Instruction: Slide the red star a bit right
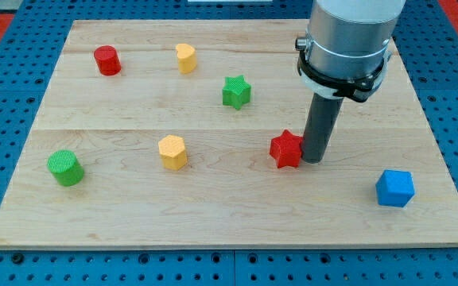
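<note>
The red star (286, 149) lies on the wooden board (229, 214), right of centre. My tip (313, 159) stands right against the star's right side, touching or nearly touching it. The dark rod rises from there to the grey arm body (348, 40) at the view's top right.
A green star (235, 91) lies above and left of the red star. A yellow hexagon (172, 152) is to its left, a green cylinder (65, 168) at far left. A red cylinder (107, 60) and a yellow heart (185, 58) sit near the top. A blue cube (394, 188) is at lower right.
</note>
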Tool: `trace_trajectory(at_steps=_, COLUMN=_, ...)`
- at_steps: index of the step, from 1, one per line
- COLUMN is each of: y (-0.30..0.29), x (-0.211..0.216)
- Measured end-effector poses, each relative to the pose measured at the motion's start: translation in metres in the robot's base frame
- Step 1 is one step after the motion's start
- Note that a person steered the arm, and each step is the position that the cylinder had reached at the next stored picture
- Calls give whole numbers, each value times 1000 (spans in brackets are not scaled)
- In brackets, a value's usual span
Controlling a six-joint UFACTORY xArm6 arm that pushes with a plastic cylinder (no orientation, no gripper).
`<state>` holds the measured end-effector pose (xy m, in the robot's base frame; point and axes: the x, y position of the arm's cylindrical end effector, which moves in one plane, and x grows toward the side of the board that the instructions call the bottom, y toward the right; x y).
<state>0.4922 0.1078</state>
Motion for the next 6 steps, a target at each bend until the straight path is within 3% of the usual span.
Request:
trace_trajectory(at_steps=4, y=-2, x=0)
trace_trajectory(at_steps=6, y=-49, x=0)
